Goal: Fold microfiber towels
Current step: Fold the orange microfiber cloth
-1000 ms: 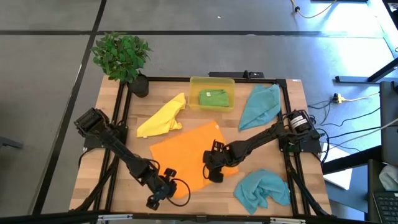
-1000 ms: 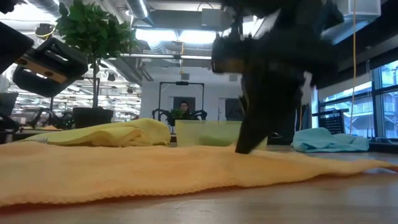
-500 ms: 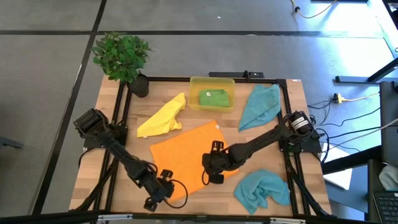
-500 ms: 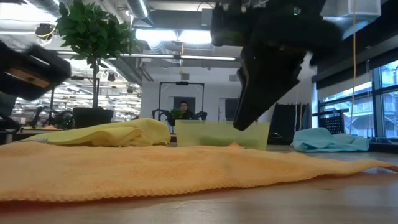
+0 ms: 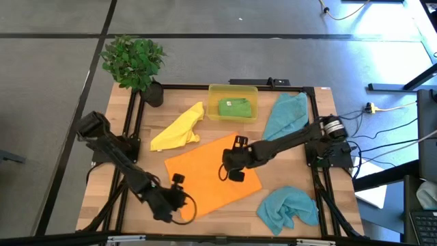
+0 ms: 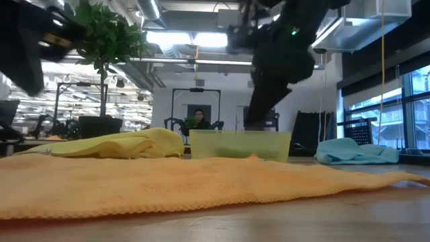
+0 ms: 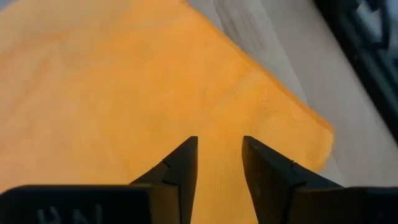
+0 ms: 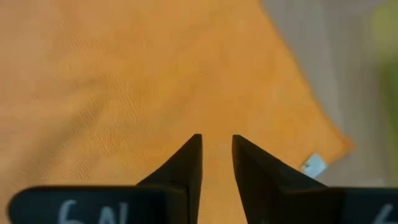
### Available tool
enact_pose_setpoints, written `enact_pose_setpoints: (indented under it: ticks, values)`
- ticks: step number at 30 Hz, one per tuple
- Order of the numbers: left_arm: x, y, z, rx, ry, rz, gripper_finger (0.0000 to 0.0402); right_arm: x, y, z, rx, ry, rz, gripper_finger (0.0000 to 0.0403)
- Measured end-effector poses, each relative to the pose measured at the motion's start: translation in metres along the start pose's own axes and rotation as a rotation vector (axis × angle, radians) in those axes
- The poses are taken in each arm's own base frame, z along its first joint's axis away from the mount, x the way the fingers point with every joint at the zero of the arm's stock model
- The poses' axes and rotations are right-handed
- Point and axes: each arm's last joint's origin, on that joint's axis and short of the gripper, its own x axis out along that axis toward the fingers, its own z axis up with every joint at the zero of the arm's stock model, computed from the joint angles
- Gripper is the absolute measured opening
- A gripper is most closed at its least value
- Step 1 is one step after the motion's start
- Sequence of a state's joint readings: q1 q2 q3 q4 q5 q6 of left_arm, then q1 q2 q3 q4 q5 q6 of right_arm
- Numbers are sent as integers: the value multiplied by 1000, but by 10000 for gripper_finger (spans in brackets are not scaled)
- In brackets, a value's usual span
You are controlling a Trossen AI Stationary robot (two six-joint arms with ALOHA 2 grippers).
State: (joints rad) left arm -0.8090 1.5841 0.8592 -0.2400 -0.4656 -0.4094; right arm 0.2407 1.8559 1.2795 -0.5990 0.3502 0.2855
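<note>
The flat orange microfiber towel [image 5: 208, 179] lies spread for folding; the left gripper [image 7: 219, 163] and right gripper [image 8: 216, 160] hover over it (jaws apart, empty).

Plain orange towel [image 5: 207, 179] at centre, yellow towel [image 5: 177, 128] at ten o'clock, teal towel [image 5: 287, 116] at two
</note>
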Motion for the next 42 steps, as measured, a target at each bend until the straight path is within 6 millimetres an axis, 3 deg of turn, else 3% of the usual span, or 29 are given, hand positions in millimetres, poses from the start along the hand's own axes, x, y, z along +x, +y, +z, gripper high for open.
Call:
enact_pose_setpoints:
  ticks: [3, 6, 9, 12, 16, 22, 26, 32, 36, 42]
  values:
    - [-17, 5, -22, -72, -72, 47, 115, -11, -9, -9, 24, -115, 33, 66]
    - [-22, 15, -53, -183, -133, 113, 115, -15, -22, -27, 73, -251, 98, 51]
    - [-19, 32, -77, -363, -207, 178, 115, -6, -43, -47, 144, -359, 159, 40]
    - [-13, 48, -91, -516, -235, 216, 115, 11, -67, -67, 241, -348, 142, 25]
    - [-5, 60, -91, -569, -203, 208, 114, 26, -94, -81, 304, -286, 76, 6]
    - [1, 73, -87, -586, -159, 214, 114, 29, -114, -78, 301, -297, 54, 12]
    - [3, 79, -87, -606, -143, 232, 114, 32, -117, -74, 306, -301, 74, 6]
    - [7, 91, -84, -627, -141, 277, 114, 48, -113, -51, 251, -218, 107, 5]
    - [9, 96, -82, -640, -152, 294, 114, 63, -120, -45, 244, -130, 80, 5]
    - [9, 101, -81, -654, -178, 337, 114, 68, -132, -45, 275, -107, 56, 5]
